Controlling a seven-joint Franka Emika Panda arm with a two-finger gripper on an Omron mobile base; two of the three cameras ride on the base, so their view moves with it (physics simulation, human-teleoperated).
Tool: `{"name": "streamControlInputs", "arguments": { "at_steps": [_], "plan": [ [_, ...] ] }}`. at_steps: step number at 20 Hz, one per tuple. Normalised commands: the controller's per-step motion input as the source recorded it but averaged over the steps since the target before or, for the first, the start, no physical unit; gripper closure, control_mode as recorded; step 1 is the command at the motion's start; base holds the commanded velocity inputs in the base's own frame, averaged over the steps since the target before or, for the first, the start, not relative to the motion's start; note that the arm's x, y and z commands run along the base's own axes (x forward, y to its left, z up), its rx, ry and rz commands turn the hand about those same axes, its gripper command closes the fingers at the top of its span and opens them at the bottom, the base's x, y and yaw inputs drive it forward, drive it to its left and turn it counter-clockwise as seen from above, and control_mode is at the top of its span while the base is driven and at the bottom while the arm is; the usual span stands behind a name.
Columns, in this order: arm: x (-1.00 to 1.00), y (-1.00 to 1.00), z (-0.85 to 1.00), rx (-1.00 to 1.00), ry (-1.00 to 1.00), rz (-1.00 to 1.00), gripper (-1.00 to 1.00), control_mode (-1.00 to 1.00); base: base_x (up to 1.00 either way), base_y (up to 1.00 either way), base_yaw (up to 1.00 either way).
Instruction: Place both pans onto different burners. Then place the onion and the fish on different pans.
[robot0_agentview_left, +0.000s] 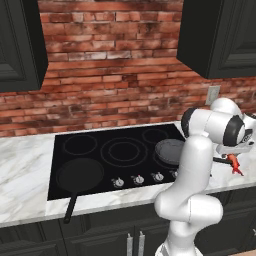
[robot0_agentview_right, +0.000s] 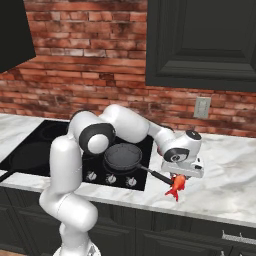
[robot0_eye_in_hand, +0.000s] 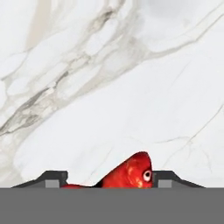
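Note:
My gripper (robot0_agentview_right: 179, 177) is shut on the orange-red fish (robot0_agentview_right: 176, 186), which hangs tail-down just above the marble counter to the right of the cooktop. In the hand view the fish (robot0_eye_in_hand: 131, 173) sits between the two fingertips (robot0_eye_in_hand: 54, 178), head and eye showing. The smaller greyish pan (robot0_agentview_left: 170, 150) rests on the cooktop's right side, its handle pointing toward the fish. On the front-left burner lies the larger matte pan (robot0_agentview_left: 80, 174), with its handle sticking out over the counter edge. The centre burner rings (robot0_agentview_left: 124, 150) are bare. The onion is out of view.
Silver knobs (robot0_agentview_left: 137, 179) line the front of the cooktop (robot0_agentview_left: 100, 160). The marble counter (robot0_agentview_right: 225, 170) stretches to the right. A wall outlet (robot0_agentview_right: 202, 107) sits on the brick backsplash, under a dark upper cabinet (robot0_agentview_right: 200, 40). My own arm (robot0_agentview_left: 192, 165) blocks part of the cooktop's right edge.

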Motion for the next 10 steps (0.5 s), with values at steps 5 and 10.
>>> {"name": "streamControlInputs", "arguments": {
  "at_steps": [5,10],
  "plan": [
    [0.01,-0.02,-0.01,0.00,0.00,-0.01,1.00,-1.00,0.00,0.00,0.00],
    [0.29,-0.34,0.00,0.00,-0.01,0.00,1.00,-1.00,0.00,0.00,0.00]
  ]
}}
